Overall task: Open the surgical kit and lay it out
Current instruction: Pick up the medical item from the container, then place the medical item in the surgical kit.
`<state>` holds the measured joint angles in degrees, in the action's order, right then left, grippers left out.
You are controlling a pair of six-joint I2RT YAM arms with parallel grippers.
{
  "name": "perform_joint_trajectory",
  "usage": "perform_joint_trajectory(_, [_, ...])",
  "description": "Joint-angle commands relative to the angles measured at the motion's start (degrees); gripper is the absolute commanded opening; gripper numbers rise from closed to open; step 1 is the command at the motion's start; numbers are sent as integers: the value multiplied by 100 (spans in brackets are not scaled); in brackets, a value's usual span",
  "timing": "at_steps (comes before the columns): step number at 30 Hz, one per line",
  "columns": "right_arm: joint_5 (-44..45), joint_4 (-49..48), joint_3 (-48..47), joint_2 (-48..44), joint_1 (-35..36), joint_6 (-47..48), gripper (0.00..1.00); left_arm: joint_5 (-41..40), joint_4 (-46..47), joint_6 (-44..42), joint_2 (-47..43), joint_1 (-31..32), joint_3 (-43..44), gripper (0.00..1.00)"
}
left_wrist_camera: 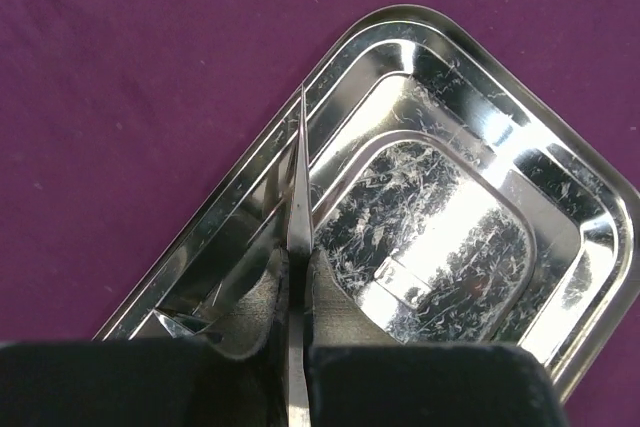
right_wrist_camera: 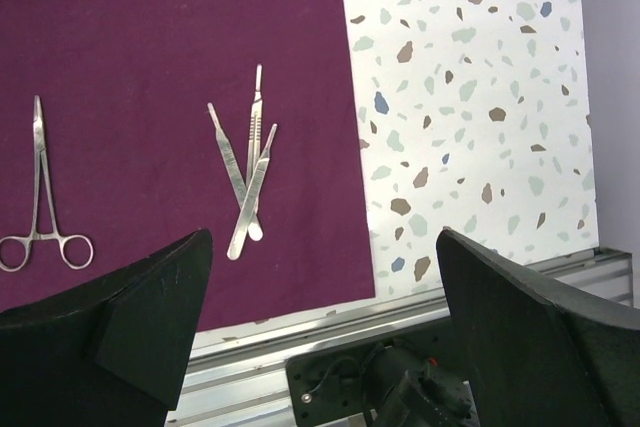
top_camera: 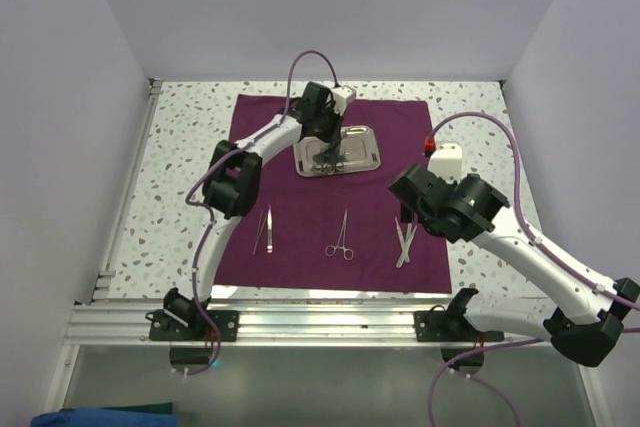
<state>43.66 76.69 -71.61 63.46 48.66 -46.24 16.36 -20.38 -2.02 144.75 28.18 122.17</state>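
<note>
The dark purple cloth (top_camera: 300, 207) lies spread flat on the table. The steel tray (top_camera: 362, 159) sits on its far part and also shows in the left wrist view (left_wrist_camera: 520, 177). My left gripper (top_camera: 323, 139) (left_wrist_camera: 297, 259) is over the middle of the tray, shut on a thin pointed silver instrument (left_wrist_camera: 300, 167). On the cloth's near part lie tweezers (top_camera: 266, 230), ring-handled forceps (top_camera: 341, 238) (right_wrist_camera: 40, 192) and three crossed scalpel handles (top_camera: 404, 240) (right_wrist_camera: 248, 172). My right gripper (top_camera: 413, 209) (right_wrist_camera: 325, 242) is open and empty, above the cloth's near right corner.
The speckled tabletop (right_wrist_camera: 470, 117) shows to the right of the cloth. An aluminium rail (top_camera: 320, 322) runs along the near edge with the arm bases. White walls enclose the left, right and far sides. A white box with a red knob (top_camera: 444, 157) is part of my right arm's wrist.
</note>
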Motion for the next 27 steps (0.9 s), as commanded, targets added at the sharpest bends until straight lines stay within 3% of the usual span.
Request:
perform_joint_trajectory(1, [-15, -154, -19, -106, -24, 80, 99, 114, -152, 1061, -455, 363, -570, 0])
perform_joint_trajectory(14, [-331, -927, 437, -651, -24, 352, 98, -1854, -721, 1828, -2510, 214, -219, 0])
perform_joint_trajectory(17, [-472, -1304, 560, -660, -24, 528, 98, -2110, -1063, 1863, -3153, 214, -877, 0])
perform_joint_trajectory(24, [-517, -2139, 825, -643, -41, 1090, 98, -2568, -1187, 2319, -5393, 223, -4643, 0])
perform_joint_trajectory(27, [-586, -2526, 693, -449, -76, 1476, 99, -2463, -1213, 2653, -6290, 240, -5734, 0])
